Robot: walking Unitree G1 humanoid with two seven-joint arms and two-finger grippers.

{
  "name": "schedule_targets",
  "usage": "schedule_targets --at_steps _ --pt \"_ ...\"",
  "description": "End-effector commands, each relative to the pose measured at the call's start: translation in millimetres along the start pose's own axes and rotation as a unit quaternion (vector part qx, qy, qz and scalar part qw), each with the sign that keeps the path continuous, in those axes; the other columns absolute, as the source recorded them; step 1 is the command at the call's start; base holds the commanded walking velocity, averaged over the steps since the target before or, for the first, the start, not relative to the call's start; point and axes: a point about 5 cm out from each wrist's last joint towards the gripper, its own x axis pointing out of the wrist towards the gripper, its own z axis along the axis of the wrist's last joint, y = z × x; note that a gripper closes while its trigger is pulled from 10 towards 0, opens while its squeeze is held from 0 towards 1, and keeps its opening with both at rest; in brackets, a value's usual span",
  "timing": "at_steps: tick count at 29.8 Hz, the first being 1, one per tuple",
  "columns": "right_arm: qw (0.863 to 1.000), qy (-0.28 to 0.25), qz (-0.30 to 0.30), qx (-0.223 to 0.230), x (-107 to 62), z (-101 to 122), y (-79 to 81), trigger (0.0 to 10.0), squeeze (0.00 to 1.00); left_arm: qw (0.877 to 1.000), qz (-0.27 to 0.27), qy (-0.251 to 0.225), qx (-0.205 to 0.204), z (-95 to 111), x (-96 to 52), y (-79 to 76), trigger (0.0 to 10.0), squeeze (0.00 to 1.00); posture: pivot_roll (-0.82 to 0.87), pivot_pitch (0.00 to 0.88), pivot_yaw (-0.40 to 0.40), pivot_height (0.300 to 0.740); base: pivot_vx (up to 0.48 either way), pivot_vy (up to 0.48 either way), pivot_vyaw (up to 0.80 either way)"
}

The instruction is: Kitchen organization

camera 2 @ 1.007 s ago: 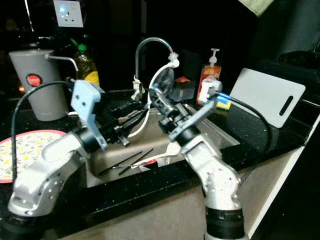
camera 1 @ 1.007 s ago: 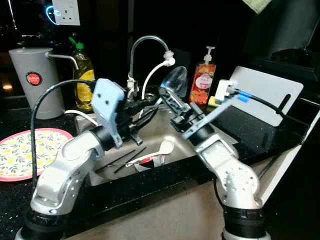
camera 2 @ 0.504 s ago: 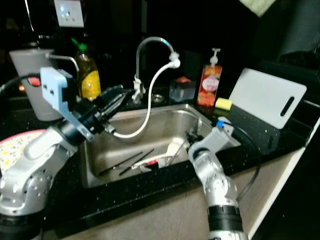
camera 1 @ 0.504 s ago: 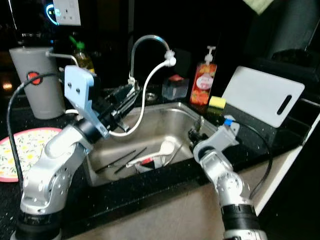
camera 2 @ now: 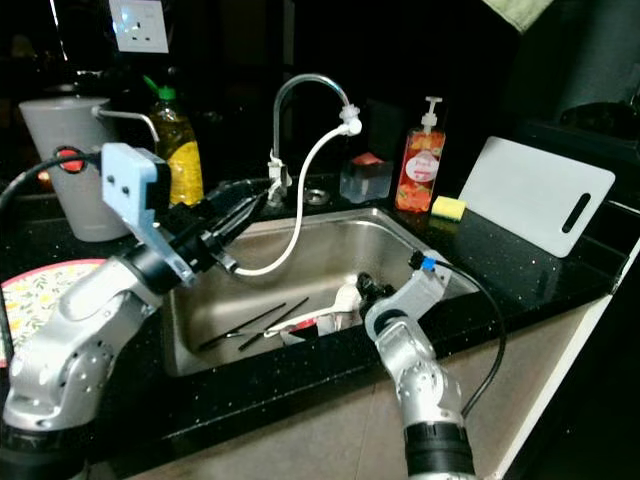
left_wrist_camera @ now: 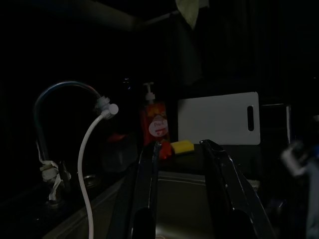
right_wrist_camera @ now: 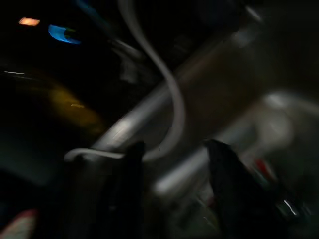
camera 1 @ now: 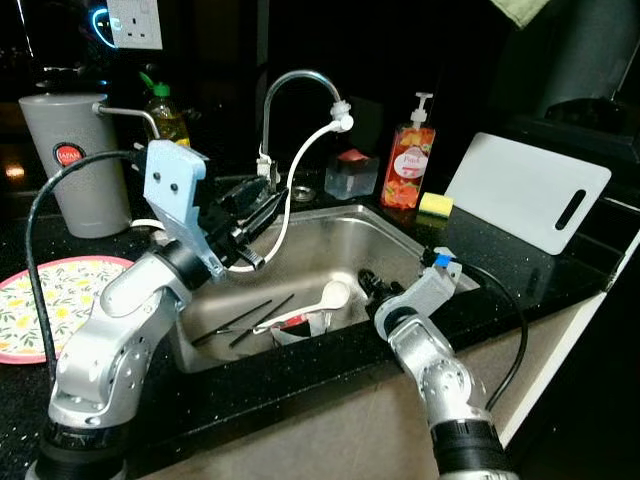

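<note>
I stand before the steel sink, sunk in the black worktop, and the things I judge I must sort lie on its floor: a white spoon near the middle and a pair of black chopsticks to its left, with something red and white just beside the spoon that I cannot make out. My right fingers are low inside the basin, just to the right of the spoon's bowl; the right wrist view is blurred but shows the two fingers apart with nothing between them, so they are open and empty. My left fingers are held up over the left rim of the sink, parted and empty too, close by the white hose that hangs from the tap. The step in hand looks like moving my right hand off after letting go of a utensil in the sink. To do it well I should keep clear of the white spoon's handle and rounded bowl, and hold the fingers apart as I draw away, since a smooth spoon will skate away from a glancing touch. The left arm should keep clear of the hose.
</note>
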Motion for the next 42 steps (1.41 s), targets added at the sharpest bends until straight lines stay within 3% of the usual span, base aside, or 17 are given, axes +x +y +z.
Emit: schedule_targets --at_steps 1,2,3,4,7,11,14,18,24,27,30,42 --pt "0.994 -0.054 0.088 -0.032 -4.6 24 31.0 10.0 0.0 1.0 0.019 0.019 0.006 -6 0.3 3.5 10.0 0.0 -0.07 0.0 -0.072 0.74 0.0 0.0 0.0" --pt "0.994 -0.054 0.088 -0.032 -4.6 24 31.0 10.0 0.0 1.0 0.019 0.019 0.006 -6 0.3 3.5 10.0 0.0 -0.07 0.0 -0.072 0.74 0.0 0.0 0.0" --pt "0.989 -0.073 0.118 -0.046 -7.7 32 42.9 10.0 0.0 0.999 0.032 0.022 0.009 -7 0.6 5.9 10.0 0.0 -0.07 0.0 -0.072 0.74 0.0 0.0 0.0" --pt "0.977 -0.116 0.163 -0.077 -13.2 52 66.7 10.0 0.0 0.996 0.079 0.033 0.022 -11 2.7 17.0 10.0 0.0 -0.07 0.0 -0.068 0.74 0.0 0.0 0.0" --pt "0.964 -0.152 0.183 -0.121 -16.8 65 84.1 10.0 0.0 0.989 0.134 0.052 0.041 -16 3.2 30.1 10.0 0.0 -0.07 0.0 -0.062 0.74 0.0 0.0 0.0" --pt "0.959 -0.16 0.193 -0.132 -18.9 69 89.9 10.0 0.0 0.985 0.151 0.062 0.047 -18 2.5 34.7 10.0 0.0 -0.07 0.0 -0.062 0.74 0.0 0.0 0.0" --pt "0.947 -0.172 0.207 -0.175 -23.8 70 99.2 10.0 0.0 0.97 0.197 0.125 0.071 -35 -4.5 45.4 10.0 0.0 -0.06 0.0 -0.056 0.74 0.0 0.0 0.0" --pt "0.953 -0.164 0.148 -0.206 -22.3 60 85.3 10.0 0.0 0.943 0.238 0.185 0.14 -53 -18.7 50.5 10.0 0.0 -0.05 0.0 -0.039 0.74 0.0 0.0 0.0" --pt "0.949 -0.168 0.099 -0.246 -21.1 58 69.2 10.0 0.0 0.936 0.243 0.21 0.147 -65 -23.8 46.2 10.0 0.0 -0.03 0.0 -0.024 0.74 0.0 0.0 0.0" --pt "0.949 -0.168 0.094 -0.251 -21.9 58 67.9 10.0 0.0 0.936 0.242 0.209 0.148 -65 -23.3 44.6 10.0 0.0 -0.02 0.0 -0.024 0.74 0.0 0.0 0.0" --pt "0.943 -0.177 0.054 -0.275 -18.3 65 55.2 10.0 0.0 0.938 0.249 0.196 0.141 -62 -20.5 42.1 10.0 0.0 -0.01 0.0 -0.024 0.74 0.0 0.0 0.0" --pt "0.94 -0.162 0.059 -0.296 -14.3 61 55.4 10.0 0.0 0.93 0.273 0.196 0.152 -61 -28.2 43.4 10.0 0.0 0.01 0.0 -0.077 0.74 0.0 0.0 0.0"
